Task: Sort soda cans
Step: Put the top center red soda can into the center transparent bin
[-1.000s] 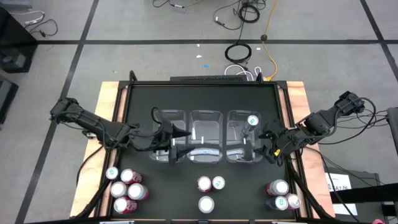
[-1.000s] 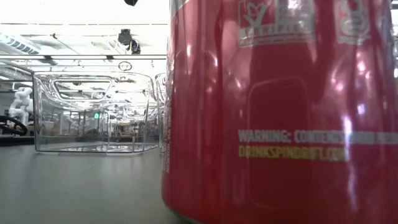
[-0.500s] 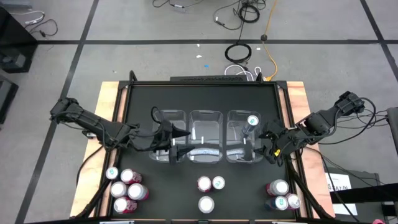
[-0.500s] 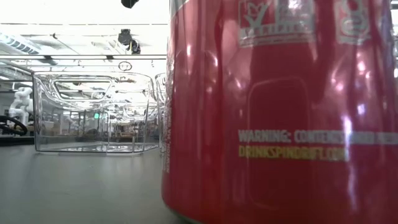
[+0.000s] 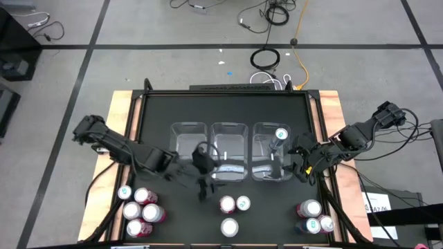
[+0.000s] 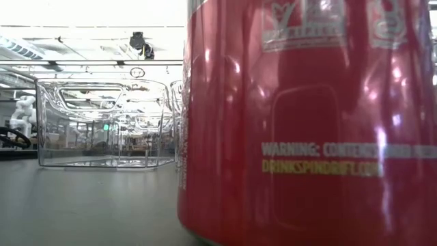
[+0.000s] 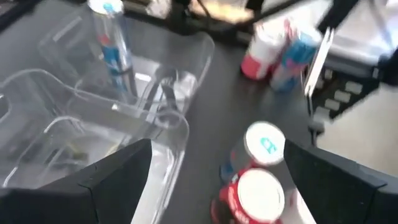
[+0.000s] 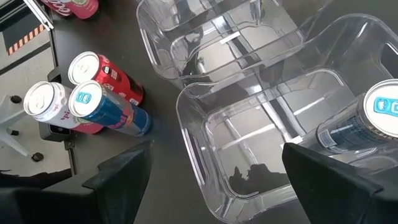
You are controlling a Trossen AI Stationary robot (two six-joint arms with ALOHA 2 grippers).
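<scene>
Three clear bins [image 5: 230, 151] stand in a row mid-table. One blue can with a teal top [image 5: 281, 134] stands upright in the right bin [image 8: 261, 143]. Other soda cans stand on the table in three groups: near left [image 5: 142, 207], near middle [image 5: 232, 211] and near right [image 5: 315, 216]. My left gripper [image 5: 202, 183] hangs open over the table just in front of the left and middle bins. In the left wrist view its fingers [image 7: 118, 180] frame the middle group's cans [image 7: 261, 168]. My right gripper [image 5: 294, 164] is open above the right bin's near right corner.
In the low view a red can [image 6: 307, 123] fills the right of the picture close to the camera, with a bin [image 6: 102, 123] behind it. Bare black table lies between the bins and the near groups of cans. The table's wooden borders [image 5: 121, 117] run along the left and right sides.
My left gripper has swung from above the left bin toward the table's right and near edge, toward the middle group of cans, and has tipped as it went. Its fingers have stayed open.
</scene>
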